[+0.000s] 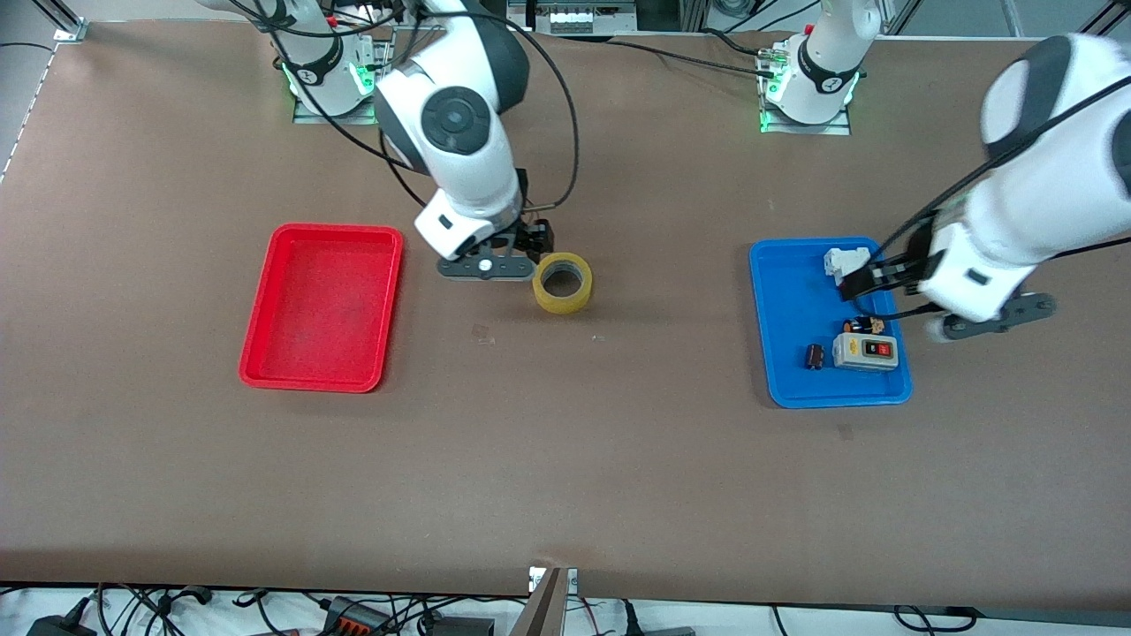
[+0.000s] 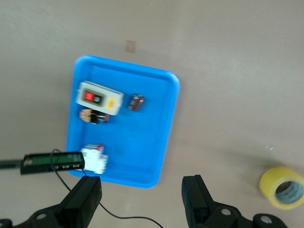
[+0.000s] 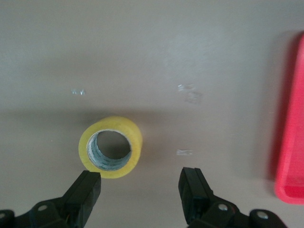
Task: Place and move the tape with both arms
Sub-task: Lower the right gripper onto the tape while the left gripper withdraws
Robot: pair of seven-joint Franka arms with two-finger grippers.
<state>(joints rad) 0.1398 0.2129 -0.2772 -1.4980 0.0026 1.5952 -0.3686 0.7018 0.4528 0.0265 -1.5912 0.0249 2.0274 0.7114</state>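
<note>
Right jaws: spread wide, empty; right gripper (image 3: pixel 138 192) high over the bare desk (image 1: pixel 565 459), just beside the tape roll (image 1: pixel 563 283), toward the red tray (image 1: pixel 322 306).
Left jaws: spread wide, empty; left gripper (image 2: pixel 141 202) up over the edge of the blue tray (image 1: pixel 786 291).
Tape position: flat on the desk between the two trays, hole up, closer to the red tray; apart from both trays, touching nothing else.
Tape handling: likely light, stiff as a ring; smooth translucent yellow wall, probably a bit slick, so liable to slide if nudged from one side.
Hold: one finger in the hole and one outside, pinching the wall; or across the outer wall, if the spread allows.
Blue tray contents: switch box (image 1: pixel 866 352) with red and black buttons, white part (image 1: pixel 846 261), small dark cylinder (image 1: pixel 814 356), small black-and-brown part (image 1: pixel 861 326).
Edges: raised rims on both trays, needing a lift of the roll to clear them.
Open room: broad bare desk around the tape and toward the front camera; red tray empty inside.
</note>
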